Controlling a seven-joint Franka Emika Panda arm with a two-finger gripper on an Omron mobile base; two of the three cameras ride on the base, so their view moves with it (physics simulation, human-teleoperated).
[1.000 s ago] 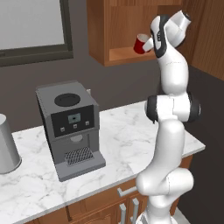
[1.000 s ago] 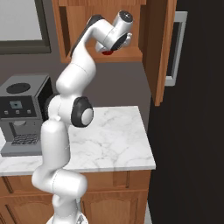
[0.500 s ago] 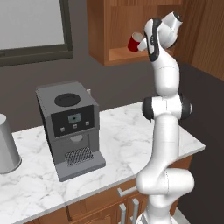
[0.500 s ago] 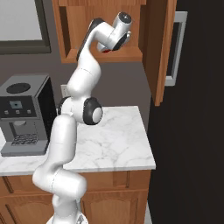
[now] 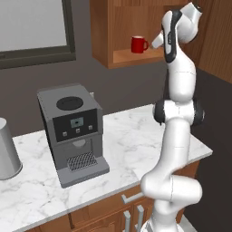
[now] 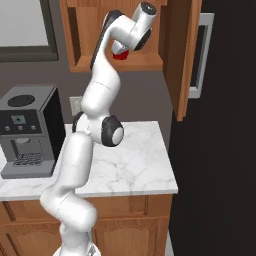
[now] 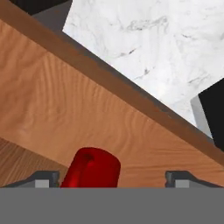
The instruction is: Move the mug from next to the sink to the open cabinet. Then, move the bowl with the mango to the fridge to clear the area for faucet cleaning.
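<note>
The small red mug (image 5: pixel 139 44) stands upright on the shelf of the open cabinet (image 5: pixel 122 56), its handle to the right. My gripper (image 5: pixel 155 44) hangs just right of it at shelf height, open. In the hand view the mug (image 7: pixel 92 168) lies low between the two fingertips (image 7: pixel 43 179), nearer the left one, and the right one stands well clear of it. From the right base view, the hand covers most of the mug (image 6: pixel 120 56). The sink, bowl, mango, fridge and faucet are out of view.
A grey coffee machine (image 5: pixel 72 131) sits on the white marble counter (image 5: pixel 131 140), with a metal canister (image 5: pixel 7 149) at the far left. The cabinet's open wooden door (image 6: pixel 182 55) hangs right of the arm. A dark tall unit (image 6: pixel 220 150) stands beside the counter.
The jaws have opened and let go of the mug, which now stands on the cabinet shelf. The hand has drawn back a little to the right of it.
</note>
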